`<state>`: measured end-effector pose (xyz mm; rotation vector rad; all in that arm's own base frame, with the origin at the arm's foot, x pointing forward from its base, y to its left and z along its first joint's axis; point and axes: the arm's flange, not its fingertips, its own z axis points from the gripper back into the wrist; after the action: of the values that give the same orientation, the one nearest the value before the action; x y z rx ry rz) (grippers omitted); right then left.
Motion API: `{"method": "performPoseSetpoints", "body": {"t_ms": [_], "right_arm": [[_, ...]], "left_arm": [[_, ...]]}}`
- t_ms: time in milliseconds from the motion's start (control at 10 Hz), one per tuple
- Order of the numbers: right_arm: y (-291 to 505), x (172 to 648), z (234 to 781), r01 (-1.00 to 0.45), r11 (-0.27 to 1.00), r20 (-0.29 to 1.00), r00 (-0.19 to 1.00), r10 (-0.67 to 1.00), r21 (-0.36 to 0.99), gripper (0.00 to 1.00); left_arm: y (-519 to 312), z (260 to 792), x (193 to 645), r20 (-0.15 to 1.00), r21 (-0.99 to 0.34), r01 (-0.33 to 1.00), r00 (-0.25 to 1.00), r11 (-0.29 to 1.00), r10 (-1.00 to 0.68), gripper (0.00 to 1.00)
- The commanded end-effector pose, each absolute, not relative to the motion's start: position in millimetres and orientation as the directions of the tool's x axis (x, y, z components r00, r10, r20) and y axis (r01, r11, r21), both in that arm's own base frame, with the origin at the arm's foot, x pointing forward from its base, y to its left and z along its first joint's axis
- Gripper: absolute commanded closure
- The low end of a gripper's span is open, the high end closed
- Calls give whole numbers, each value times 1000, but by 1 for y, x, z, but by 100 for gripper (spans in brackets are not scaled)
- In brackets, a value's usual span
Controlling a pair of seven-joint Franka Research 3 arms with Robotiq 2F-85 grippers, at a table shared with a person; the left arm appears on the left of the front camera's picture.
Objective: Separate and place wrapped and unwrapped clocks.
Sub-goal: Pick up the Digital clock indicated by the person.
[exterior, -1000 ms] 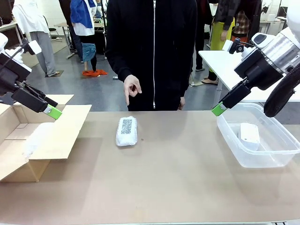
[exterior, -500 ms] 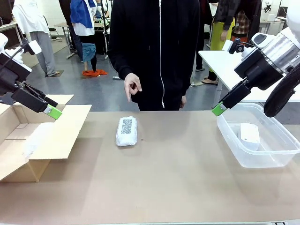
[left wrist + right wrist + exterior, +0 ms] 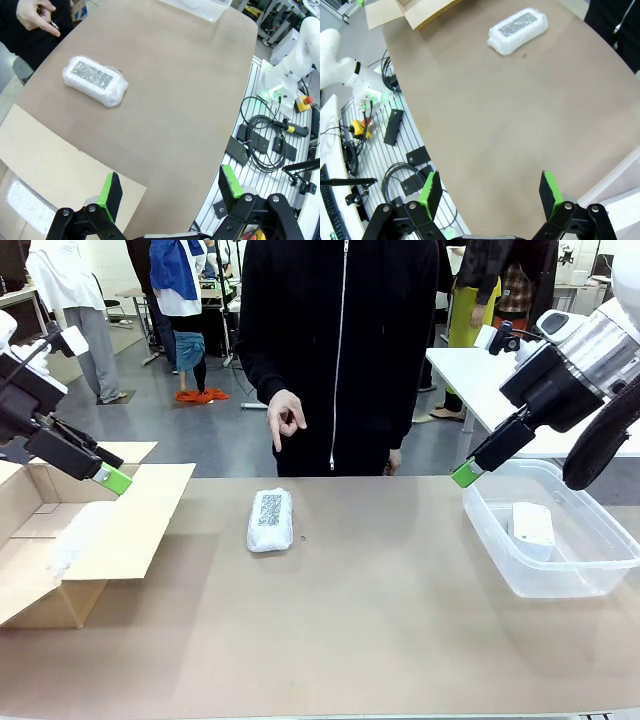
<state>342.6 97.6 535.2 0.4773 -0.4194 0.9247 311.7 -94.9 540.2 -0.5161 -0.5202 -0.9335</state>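
Note:
One wrapped bundle (image 3: 270,520) with a dark speckled patch lies flat on the brown table, left of centre; it is also in the left wrist view (image 3: 94,81) and the right wrist view (image 3: 517,30). A second wrapped bundle (image 3: 76,540) (image 3: 27,212) rests inside the cardboard box (image 3: 120,540). The unwrapped clock (image 3: 532,528), a smooth white block, lies in the clear plastic bin (image 3: 500,560). My left gripper (image 3: 112,478) (image 3: 170,192) hangs open and empty over the box. Above the bin's near-left corner, my right gripper (image 3: 466,474) (image 3: 491,195) is open and empty too.
A person in black stands at the far edge, one hand (image 3: 286,420) (image 3: 37,15) raised above the table behind the bundle. The box flap (image 3: 65,165) spreads onto the table at left. Cables and gear lie beyond the table's edge (image 3: 270,140).
The person's hand has risen a little and the body shifted slightly to the right. Both arms and all the clocks stay where they were.

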Motion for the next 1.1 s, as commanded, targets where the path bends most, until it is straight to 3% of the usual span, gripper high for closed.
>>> {"method": "performPoseSetpoints", "body": {"t_ms": [0,400,600,800,1000], "right_arm": [[98,344,536,-832,512,529,539,655,213,0],[98,344,536,-832,512,529,539,655,213,0],[98,344,536,-832,512,529,539,655,213,0],[98,344,536,-832,512,529,539,655,213,0],[98,344,536,-832,512,529,539,655,213,0]], "left_arm": [[-95,541,311,628,-200,848,495,490,-601,0],[-95,540,312,620,-188,849,493,495,-610,0],[-146,562,356,486,-204,724,660,659,-573,0],[-208,563,397,348,-159,657,736,737,-581,0],[-251,549,435,285,-99,335,912,937,-296,0]]}}
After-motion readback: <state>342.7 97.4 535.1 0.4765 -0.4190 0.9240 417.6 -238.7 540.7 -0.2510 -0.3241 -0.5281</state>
